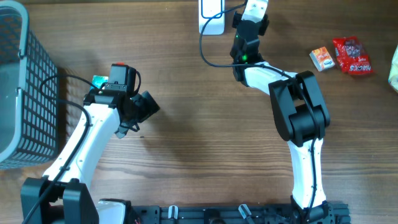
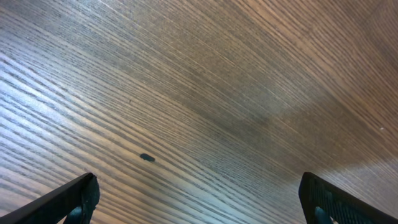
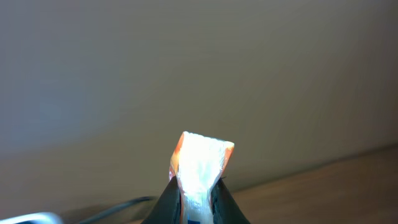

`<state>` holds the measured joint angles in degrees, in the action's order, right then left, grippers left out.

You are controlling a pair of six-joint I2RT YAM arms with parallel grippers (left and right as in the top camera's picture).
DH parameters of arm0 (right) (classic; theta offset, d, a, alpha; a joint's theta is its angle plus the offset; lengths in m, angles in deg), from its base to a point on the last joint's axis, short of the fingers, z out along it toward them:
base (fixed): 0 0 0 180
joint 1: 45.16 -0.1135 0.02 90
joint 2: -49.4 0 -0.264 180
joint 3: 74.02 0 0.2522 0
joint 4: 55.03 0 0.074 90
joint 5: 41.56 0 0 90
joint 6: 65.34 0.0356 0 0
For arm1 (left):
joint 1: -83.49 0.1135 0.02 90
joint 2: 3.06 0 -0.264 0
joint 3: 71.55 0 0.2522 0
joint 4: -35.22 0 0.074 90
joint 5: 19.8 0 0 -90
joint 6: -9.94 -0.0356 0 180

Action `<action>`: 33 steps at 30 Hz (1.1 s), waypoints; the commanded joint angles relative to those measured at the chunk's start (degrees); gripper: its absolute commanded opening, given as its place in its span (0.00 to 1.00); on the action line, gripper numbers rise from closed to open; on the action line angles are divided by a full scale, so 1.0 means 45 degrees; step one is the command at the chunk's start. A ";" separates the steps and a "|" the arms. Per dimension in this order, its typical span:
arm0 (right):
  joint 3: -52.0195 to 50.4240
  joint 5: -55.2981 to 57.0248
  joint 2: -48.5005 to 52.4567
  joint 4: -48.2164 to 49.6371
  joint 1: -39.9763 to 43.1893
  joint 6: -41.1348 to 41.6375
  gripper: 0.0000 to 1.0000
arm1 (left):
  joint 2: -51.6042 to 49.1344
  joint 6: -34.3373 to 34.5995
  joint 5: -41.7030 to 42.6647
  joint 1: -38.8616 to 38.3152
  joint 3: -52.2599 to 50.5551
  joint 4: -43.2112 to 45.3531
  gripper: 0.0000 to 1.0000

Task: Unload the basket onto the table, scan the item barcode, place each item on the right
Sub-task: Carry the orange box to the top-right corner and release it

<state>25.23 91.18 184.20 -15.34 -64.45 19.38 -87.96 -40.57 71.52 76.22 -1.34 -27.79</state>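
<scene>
grey mesh basket [image 1: 13, 93]: nothing in the bit that shows | left gripper [image 1: 148, 106]: jaws wide, empty, over wooden table [image 1: 205, 137] | white scanner [image 1: 211, 20] | right gripper [image 3: 198, 190]: pinched on small orange-and-white foil packet [image 3: 202, 155], up by the scanner; scan looks mid-go, can't tell if it's read | orange packet [image 1: 322, 58], red packet [image 1: 352, 56]: waiting on the table far right

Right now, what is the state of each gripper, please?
Left gripper: open, empty.
Right gripper: shut on a packet.
</scene>
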 commanded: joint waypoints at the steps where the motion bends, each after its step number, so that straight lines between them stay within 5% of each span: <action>1: -0.0010 0.2778 -0.0384 0.0267 0.0287 -0.3254 0.04 | 0.0155 -0.0010 -0.0170 0.0068 -0.0068 0.0049 1.00; 7: -0.0010 0.5513 -0.0384 0.0782 0.0923 -0.5226 0.04 | 0.0155 -0.0010 -0.0170 0.0068 -0.0073 0.0044 1.00; 15: -0.0015 0.8558 -0.0384 0.0539 0.2472 -0.5503 0.04 | 0.0155 -0.0010 -0.0170 0.0068 -0.0073 0.0034 1.00; 33: -0.0015 0.8898 -0.0364 -0.2735 0.6314 -0.5411 0.06 | 0.0155 0.0321 -0.0170 0.0068 -0.0073 -0.0151 1.00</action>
<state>25.23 129.94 184.18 -25.63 -38.57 -6.50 -87.96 -40.49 71.52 76.24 -1.34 -28.45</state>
